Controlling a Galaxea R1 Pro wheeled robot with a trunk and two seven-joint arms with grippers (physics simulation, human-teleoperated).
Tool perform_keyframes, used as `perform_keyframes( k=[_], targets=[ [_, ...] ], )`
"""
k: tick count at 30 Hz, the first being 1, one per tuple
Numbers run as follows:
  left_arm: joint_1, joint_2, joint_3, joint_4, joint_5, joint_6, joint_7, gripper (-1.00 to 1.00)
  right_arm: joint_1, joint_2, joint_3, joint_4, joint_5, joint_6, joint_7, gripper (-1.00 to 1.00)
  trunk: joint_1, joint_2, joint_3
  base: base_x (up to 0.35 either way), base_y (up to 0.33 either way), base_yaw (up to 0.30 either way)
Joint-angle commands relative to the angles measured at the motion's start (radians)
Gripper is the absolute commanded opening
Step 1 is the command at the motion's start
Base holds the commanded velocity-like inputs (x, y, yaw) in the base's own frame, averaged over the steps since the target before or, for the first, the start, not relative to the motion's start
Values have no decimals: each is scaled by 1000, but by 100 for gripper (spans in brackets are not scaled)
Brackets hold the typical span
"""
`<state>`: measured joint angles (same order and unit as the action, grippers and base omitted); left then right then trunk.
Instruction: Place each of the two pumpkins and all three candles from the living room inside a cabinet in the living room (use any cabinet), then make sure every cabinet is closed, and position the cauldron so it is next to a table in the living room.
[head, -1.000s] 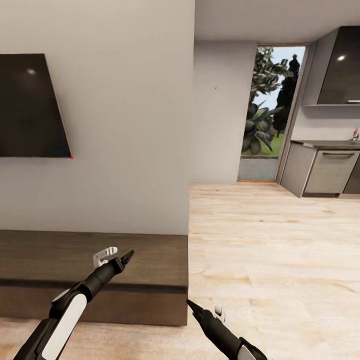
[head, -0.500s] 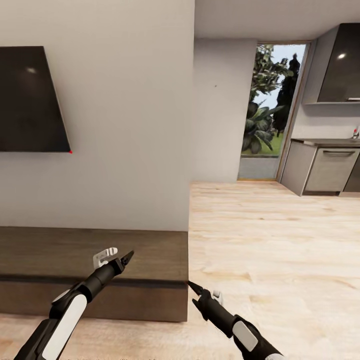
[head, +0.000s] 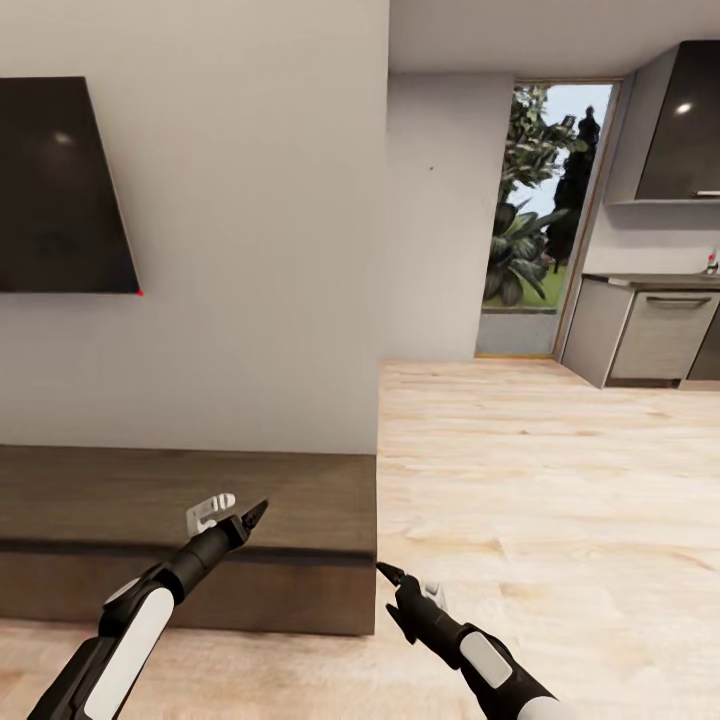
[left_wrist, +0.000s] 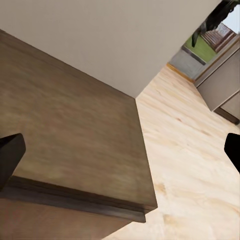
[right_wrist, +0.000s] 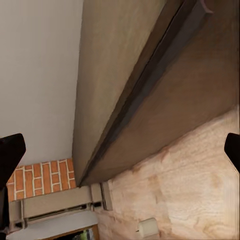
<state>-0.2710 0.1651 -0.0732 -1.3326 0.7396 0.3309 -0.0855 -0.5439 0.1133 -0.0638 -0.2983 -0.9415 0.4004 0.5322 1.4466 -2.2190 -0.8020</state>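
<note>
I stand at the end of the long dark cabinet (head: 180, 520), which runs along the white wall under the black TV (head: 60, 185); its drawer fronts look flush and shut from here. My left gripper (head: 235, 515) hangs above the cabinet's top near its end corner, and in the left wrist view both black fingertips (left_wrist: 11, 155) sit at opposite edges with the wood top between them, so those fingers are spread apart and hold nothing. My right gripper (head: 400, 585) hovers low, just beside the cabinet's end corner over the plank floor (head: 540, 480); its fingertips (right_wrist: 10, 152) likewise sit far apart at the frame edges, empty. Past the wall's end, the floor runs to a glass door (head: 545, 215) with greenery outside, and grey kitchen units (head: 660, 335) stand to the right. The right wrist view looks along the cabinet's front and its dark groove (right_wrist: 150, 85) toward a red brick chimney (right_wrist: 42, 180), and there a small beige candle (right_wrist: 148, 227) lies on the floor, well apart from both grippers. The head view cuts off before that end of the room.
</note>
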Motion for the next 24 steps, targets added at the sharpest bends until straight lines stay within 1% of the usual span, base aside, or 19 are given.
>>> perform_keyframes(
  k=[1,4,9,13,16,24],
  targets=[
    [-1,1,0,-1,7,4,0,100,-1,1,-7,1,-5,9,-2,100,4,-8,-4,0,0,0],
    [-1,1,0,-2,7,4,0,100,-1,0,-8,3,-5,8,-8,100,15,-29,-14,0,0,0],
    [-1,1,0,-2,7,4,0,100,-1,0,-2,-3,5,2,-11,100,34,-64,-29,0,0,0],
    [-1,1,0,-2,7,4,0,100,-8,0,4,-30,11,-14,-9,100,50,-92,-42,0,0,0],
    [-1,2,0,-3,7,4,0,100,-15,1,10,-48,11,-16,-7,100,61,-113,-51,0,0,0],
    [-1,2,0,-4,7,4,0,100,-19,5,13,-49,9,-17,7,100,92,-169,-76,0,0,0]
  ],
)
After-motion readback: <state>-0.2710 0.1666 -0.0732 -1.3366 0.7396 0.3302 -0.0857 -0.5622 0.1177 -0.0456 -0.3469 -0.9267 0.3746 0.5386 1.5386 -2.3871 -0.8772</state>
